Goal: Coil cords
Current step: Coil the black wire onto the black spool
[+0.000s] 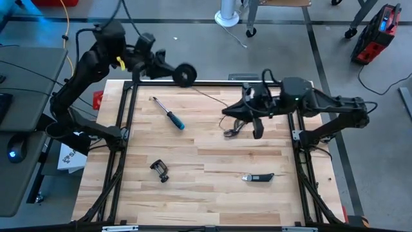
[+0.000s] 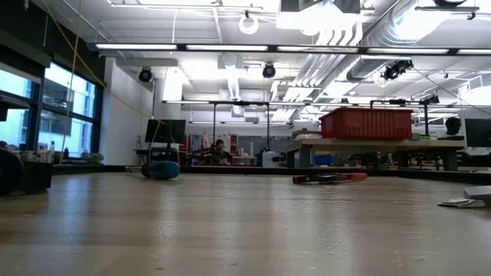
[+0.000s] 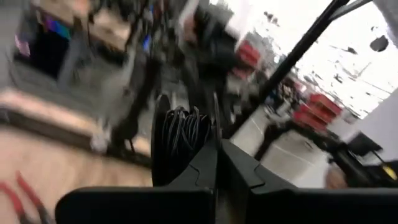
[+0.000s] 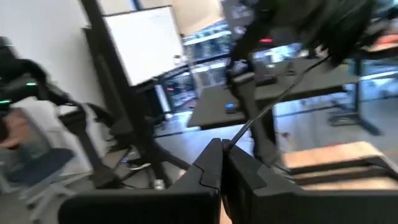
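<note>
Nearest on the table [image 1: 212,200] lay a small black clamp [image 1: 159,170] to the left and a dark handheld tool [image 1: 258,177] to the right, both well apart from the work. Farther in, a screwdriver [image 1: 168,113] with a blue handle lay left of centre, and red-handled pliers [image 1: 232,131] lay just under the right arm.

The right gripper [image 1: 226,111] hung above the table's far right part, its fingers [image 4: 214,168] pressed together. A hair-thin dark cord [image 4: 273,102] ran out from between them in the right wrist view, so it looked pinched there.

Farthest, at the table's far edge and left of centre, the left gripper [image 1: 172,72] was closed on the reel [image 1: 185,75], a small round black disc held off the table. The left wrist view showed dark turns of cord wound in the reel's groove [image 3: 181,130], the fingers [image 3: 205,171] gripping its rim.

From the reel, a faint line of cord [image 1: 209,95] crossed toward the right gripper.

In handling, the cord should be very light and limp, holding no shape of its own, and easily slipping from smooth fingers or snagging on the pliers. It probably needs gentle tension to lay neatly; a hard pull might snap or kink it. The reel seemed stiff and light, best held by its rim or faces so the groove remains free for winding.
</note>
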